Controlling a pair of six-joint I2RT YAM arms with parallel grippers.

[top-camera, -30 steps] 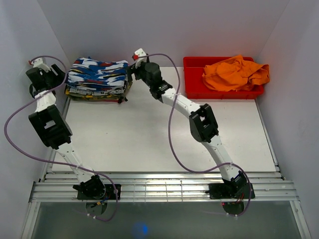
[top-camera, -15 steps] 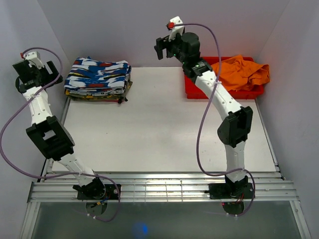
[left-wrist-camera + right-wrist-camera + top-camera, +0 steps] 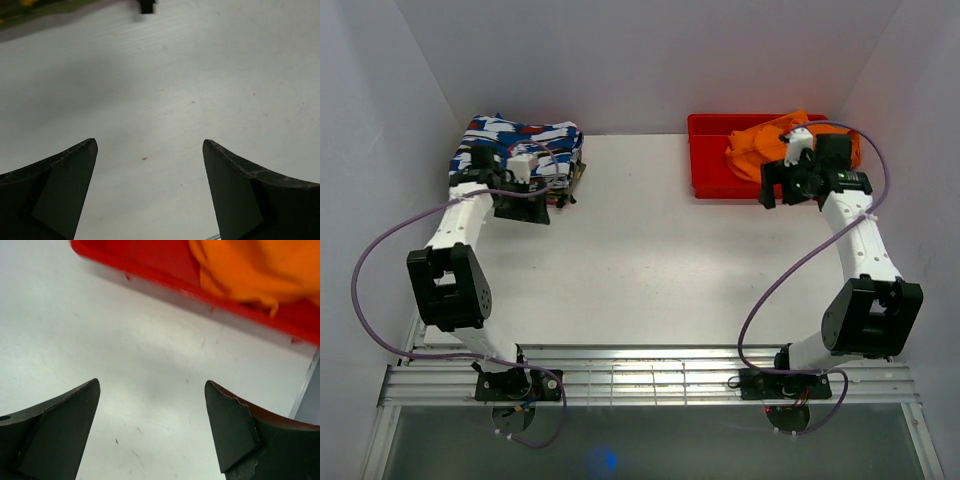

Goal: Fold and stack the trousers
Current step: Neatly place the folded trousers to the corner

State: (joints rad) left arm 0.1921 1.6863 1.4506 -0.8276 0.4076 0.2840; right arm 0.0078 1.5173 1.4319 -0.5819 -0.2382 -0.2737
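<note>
Trousers [image 3: 555, 135] partly behind left arm [image 3: 460, 215], orange cloth [image 3: 750, 145] behind right arm [image 3: 855, 230]

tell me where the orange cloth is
Top view: the orange cloth lies in the red bin at the far right of the table, just beyond the right gripper.
</note>
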